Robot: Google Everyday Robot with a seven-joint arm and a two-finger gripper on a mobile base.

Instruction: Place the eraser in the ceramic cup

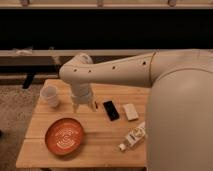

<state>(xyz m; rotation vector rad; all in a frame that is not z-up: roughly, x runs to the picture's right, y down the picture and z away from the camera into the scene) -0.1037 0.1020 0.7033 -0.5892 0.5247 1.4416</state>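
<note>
Only one camera view here, looking down over the robot's big white body on the right side of the shot. The arm (pixel 117 67) reaches out from there to the left and bends down at the wrist over the back part of the wooden worktop (pixel 105 145).

The gripper (pixel 79 106) hangs at the end of that wrist, pointing down, over the worktop, between the cup (pixel 50 95) and the eraser (pixel 111 110). The jaws are apart, though they just blend into one pale lump from this angle. Can't tell if the tip touches the wood.

The eraser lies flat on the worktop to the right of the gripper, apart from it, turned a bit diagonal. A small reddish-brown thing (pixel 95 105) sits between the two, just beside the gripper. A beige block (pixel 131 111) lies just right of the eraser, close but not touching.

The cup stands upright near the back left corner, left of the gripper and apart from it.

An orange plate (pixel 65 136) with a pale pattern sits in front, below the gripper. A white bottle-ish thing (pixel 134 136) lies on its side near the front right, next to the robot's body.
</note>
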